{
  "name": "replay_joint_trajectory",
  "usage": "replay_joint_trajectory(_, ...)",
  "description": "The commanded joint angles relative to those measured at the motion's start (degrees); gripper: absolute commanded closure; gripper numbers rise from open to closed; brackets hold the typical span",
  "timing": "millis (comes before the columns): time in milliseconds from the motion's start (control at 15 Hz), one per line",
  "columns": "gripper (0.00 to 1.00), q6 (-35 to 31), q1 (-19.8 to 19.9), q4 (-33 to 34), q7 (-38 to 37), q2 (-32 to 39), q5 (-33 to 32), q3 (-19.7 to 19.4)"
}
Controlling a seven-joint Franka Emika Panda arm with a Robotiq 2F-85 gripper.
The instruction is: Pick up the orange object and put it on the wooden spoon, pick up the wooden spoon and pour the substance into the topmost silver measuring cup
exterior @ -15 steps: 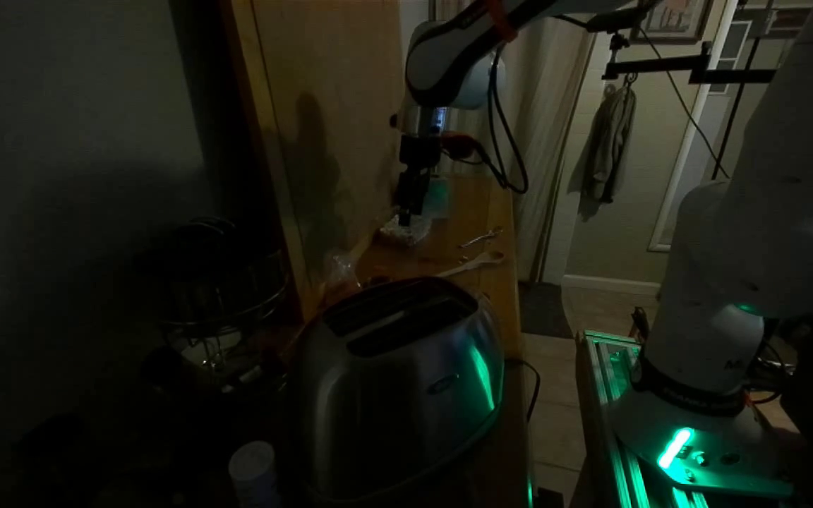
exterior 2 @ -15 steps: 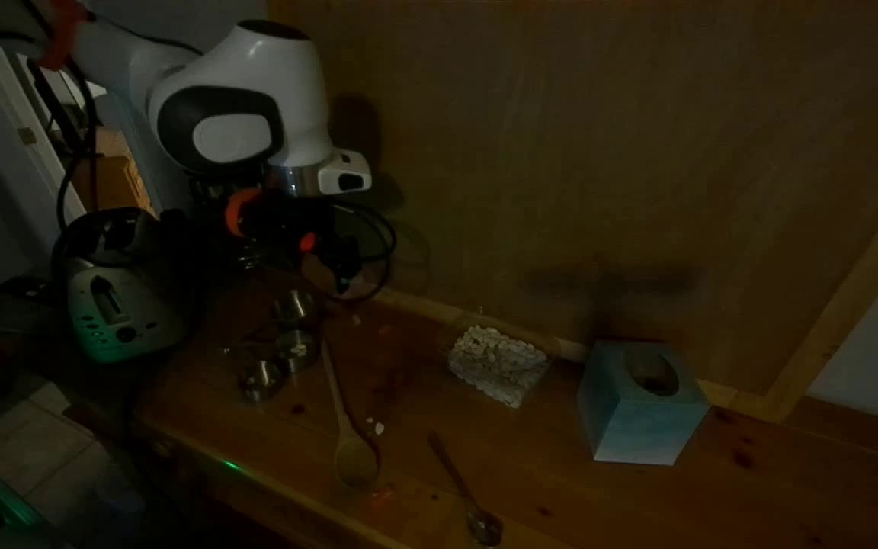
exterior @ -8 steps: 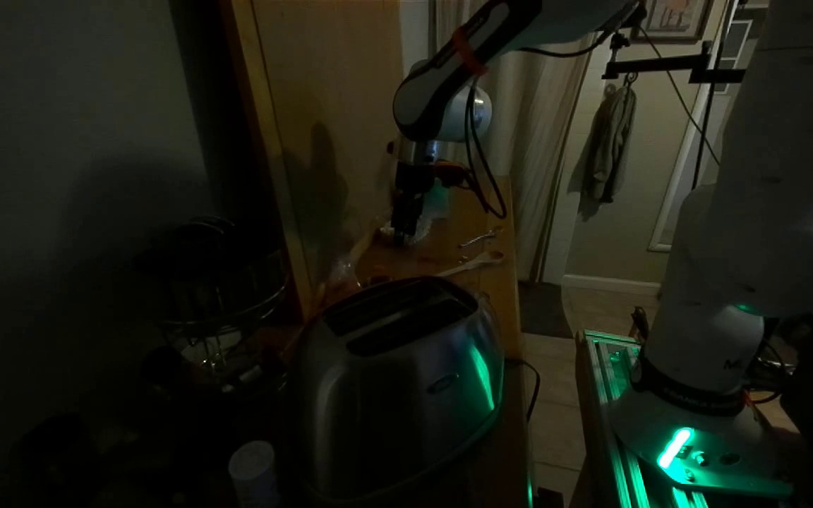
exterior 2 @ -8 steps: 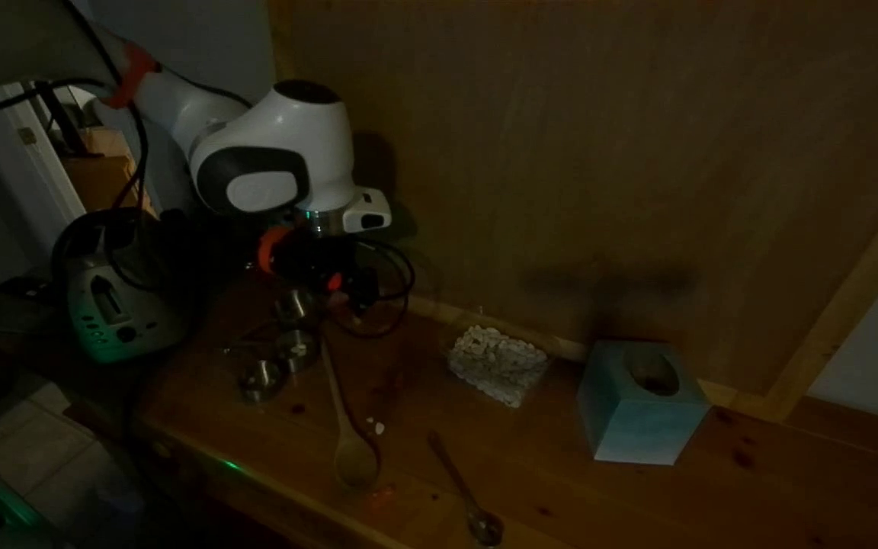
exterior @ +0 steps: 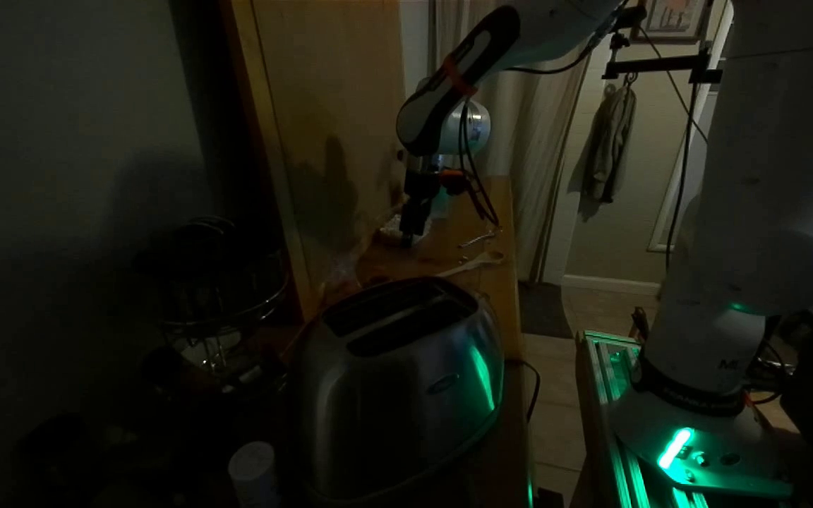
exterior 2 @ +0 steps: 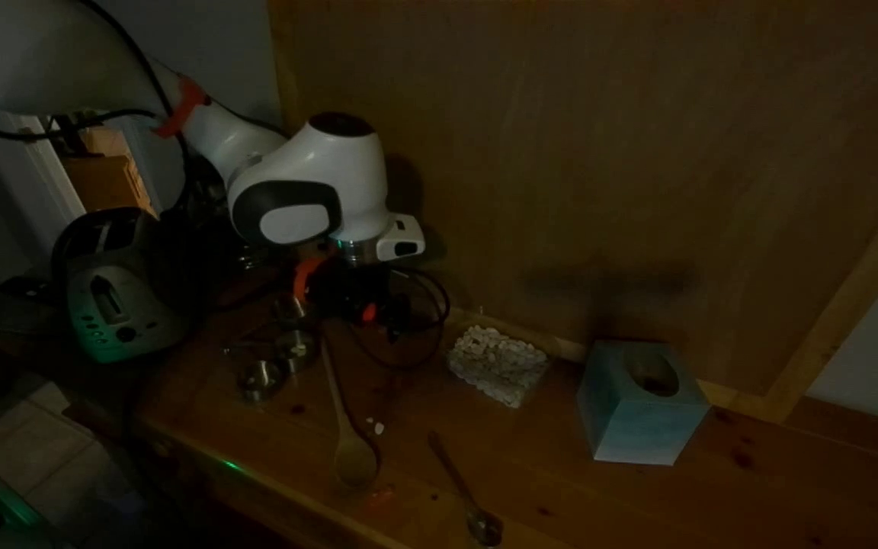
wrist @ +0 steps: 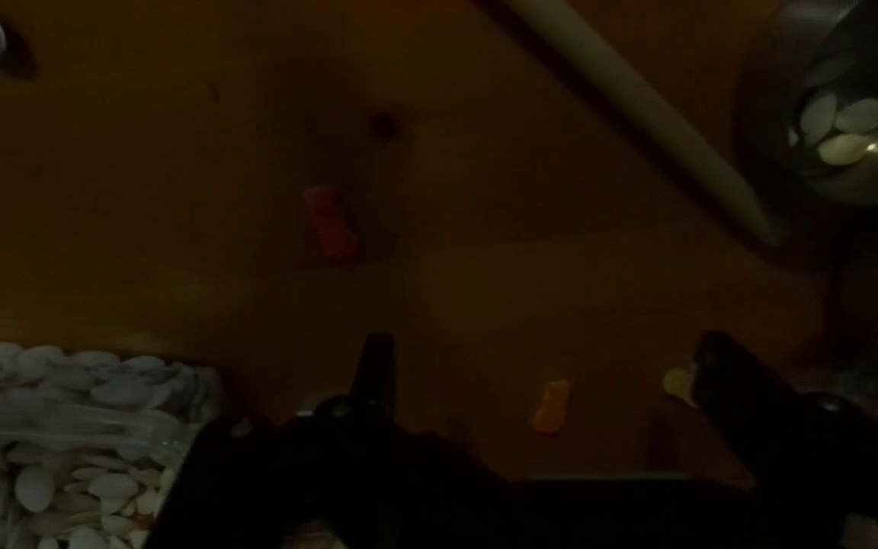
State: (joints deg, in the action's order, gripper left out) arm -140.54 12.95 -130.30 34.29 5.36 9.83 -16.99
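Orange obj (wrist: 552,408) on tbl (wrist: 180,152), dim rm (exterior: 96,141)

Arm (exterior: 555,32) slants down from the top of the frame in an exterior view. The base (exterior: 717,430) has its green light (exterior: 675,449) glowing, and the lower column (exterior: 759,197) stands pretty much upright before running off the top, so I can't say what it's doing up there. The forearm (exterior 2: 225,137) tilts down into the white wrist (exterior 2: 359,175), and the gripper (wrist: 546,343) points downward in both exterior views, though it's so dark it's basically a black blob. Wrist view helps a bit: the fingers (wrist: 744,400) are spread well apart, the one on the picture's left nearly upright, the other leaning in toward it.
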Motion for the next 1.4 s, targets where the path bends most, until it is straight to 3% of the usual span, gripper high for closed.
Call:
replay_joint_trajectory(0, 0.05, -0.01, 2.66, 2.75, 1.03, 3.38, -0.80, 1.11)
replay_joint_trajectory(533, 0.00, -0.05, 4.82, 5.74, -0.01, 8.41, -1.20, 2.30)
replay_joint_trajectory(667, 0.11, -0.16, 5.34, 6.32, -0.28, 9.42, -1.27, 2.51)
replay_joint_trajectory(733, 0.02, 0.04, 5.57, 6.70, -0.44, 9.84, -1.47, 2.56)
replay_joint_trajectory(933, 0.38, 0.14, 6.28, 7.47, -0.51, 10.80, -1.63, 2.68)
replay_joint_trajectory(1133, 0.59, 0.03, 6.81, 7.95, -0.67, 11.51, -1.83, 2.84)
replay_joint_trajectory(1267, 0.44, 0.00, 7.13, 8.21, -0.75, 11.95, -1.91, 2.95)
replay_joint_trajectory(1333, 0.48, -0.03, 7.23, 8.20, -0.80, 12.03, -1.95, 3.01)
